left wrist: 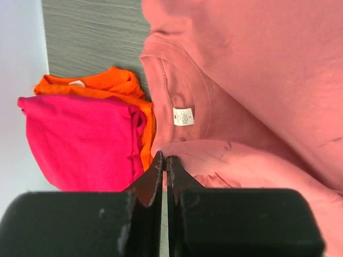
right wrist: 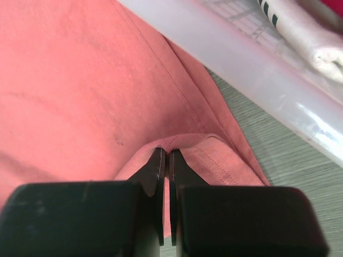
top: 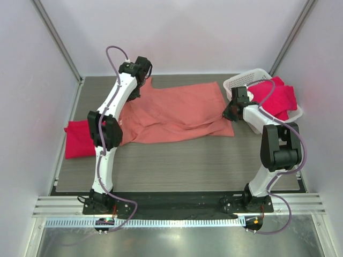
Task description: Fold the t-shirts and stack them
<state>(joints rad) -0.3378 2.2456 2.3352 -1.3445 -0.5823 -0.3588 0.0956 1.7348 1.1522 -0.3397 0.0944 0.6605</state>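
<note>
A salmon-pink t-shirt [top: 179,112] lies spread across the middle of the table, its white neck label [left wrist: 183,116] showing. My left gripper [top: 136,94] is at the shirt's left end near the collar, shut on a pinched fold of pink cloth [left wrist: 165,158]. At the shirt's right edge, my right gripper [top: 230,113] is shut on a raised fold of the hem [right wrist: 167,152]. A folded crimson t-shirt [top: 80,139] lies at the table's left edge; in the left wrist view it [left wrist: 80,142] rests on an orange one [left wrist: 104,83]. More crimson t-shirts [top: 278,99] fill the basket.
A white mesh basket [top: 244,80] stands at the back right, its wall [right wrist: 252,64] close beside my right gripper, with a white striped cloth [right wrist: 305,32] inside. White enclosure walls ring the table on three sides.
</note>
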